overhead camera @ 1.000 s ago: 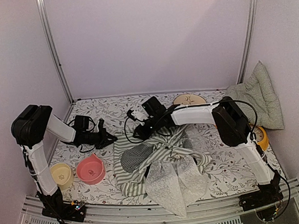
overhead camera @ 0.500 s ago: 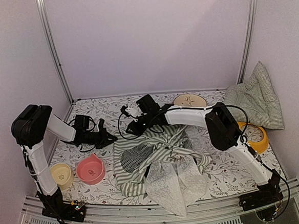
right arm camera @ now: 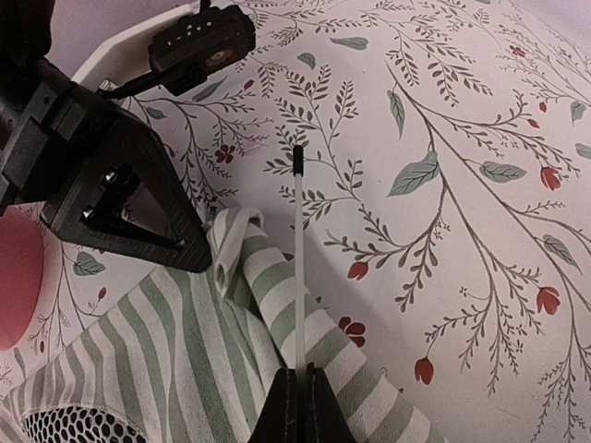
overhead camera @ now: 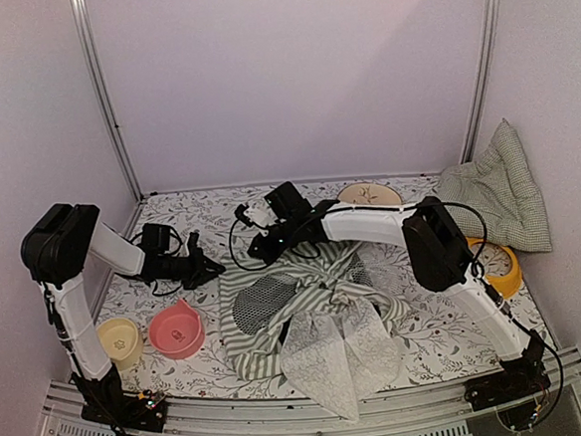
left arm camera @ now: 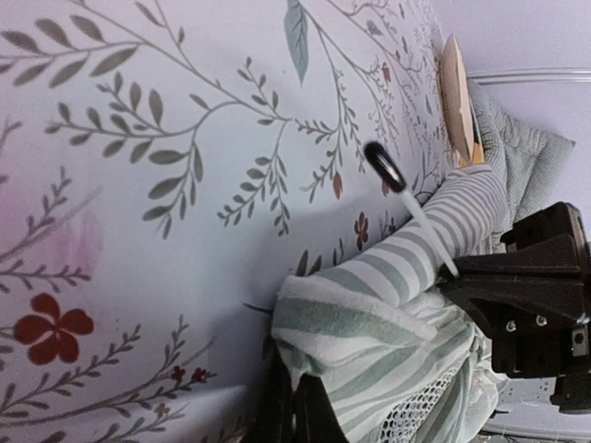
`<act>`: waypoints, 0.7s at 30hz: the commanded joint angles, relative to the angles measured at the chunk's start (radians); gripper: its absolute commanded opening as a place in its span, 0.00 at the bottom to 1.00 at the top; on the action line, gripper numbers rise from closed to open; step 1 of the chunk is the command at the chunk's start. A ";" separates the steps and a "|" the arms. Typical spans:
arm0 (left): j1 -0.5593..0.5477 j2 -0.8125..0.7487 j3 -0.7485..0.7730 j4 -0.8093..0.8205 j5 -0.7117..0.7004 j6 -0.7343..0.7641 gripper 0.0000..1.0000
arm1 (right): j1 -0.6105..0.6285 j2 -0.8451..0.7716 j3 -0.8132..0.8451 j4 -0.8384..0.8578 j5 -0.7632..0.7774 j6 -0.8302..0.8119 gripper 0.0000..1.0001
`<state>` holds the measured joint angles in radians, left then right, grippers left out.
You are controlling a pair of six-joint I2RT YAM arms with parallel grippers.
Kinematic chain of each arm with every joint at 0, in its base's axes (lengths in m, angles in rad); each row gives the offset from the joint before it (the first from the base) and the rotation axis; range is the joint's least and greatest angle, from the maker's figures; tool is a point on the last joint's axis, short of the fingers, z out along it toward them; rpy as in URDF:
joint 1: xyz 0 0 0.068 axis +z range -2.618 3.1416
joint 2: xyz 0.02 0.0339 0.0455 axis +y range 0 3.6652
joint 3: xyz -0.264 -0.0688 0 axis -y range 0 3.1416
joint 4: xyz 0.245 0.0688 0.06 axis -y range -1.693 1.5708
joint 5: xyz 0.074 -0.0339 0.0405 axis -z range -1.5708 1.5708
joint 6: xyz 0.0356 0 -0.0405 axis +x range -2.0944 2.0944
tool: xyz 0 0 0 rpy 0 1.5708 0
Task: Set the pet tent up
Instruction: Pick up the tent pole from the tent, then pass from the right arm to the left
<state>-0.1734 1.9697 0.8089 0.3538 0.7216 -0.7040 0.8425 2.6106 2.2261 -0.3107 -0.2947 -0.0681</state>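
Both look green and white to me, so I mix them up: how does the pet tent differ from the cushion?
The pet tent is broadly striped; the cushion is finely checked. The pet tent lies crumpled at mid-table, while the cushion leans against the right wall. Only the pet tent has a black mesh window and lace. Both are green-and-white fabric.

The white-and-black right arm [overhead camera: 381, 222] covers part of the round wooden plate [overhead camera: 368, 192] at the tabletop's [overhead camera: 419, 339] far edge and of the yellow bowl [overhead camera: 514, 280] by its right edge. The wrist views' bottom edges cut off the left gripper [left arm camera: 294, 411], the right gripper [right arm camera: 298, 374] and the green-and-white striped fabric tent [left arm camera: 369, 323].
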 commanded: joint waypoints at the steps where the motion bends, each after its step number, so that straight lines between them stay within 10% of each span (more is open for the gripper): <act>1: 0.047 0.011 0.008 0.012 -0.030 -0.038 0.00 | 0.005 -0.164 -0.128 0.024 0.015 -0.023 0.00; 21: 0.170 -0.067 -0.044 0.093 -0.126 -0.112 0.00 | 0.013 -0.330 -0.420 0.027 0.071 -0.031 0.00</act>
<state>-0.1345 1.9301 0.7944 0.4164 0.7864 -0.7933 0.8726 2.3699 1.8526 -0.1459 -0.2539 -0.0910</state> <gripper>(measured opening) 0.007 0.028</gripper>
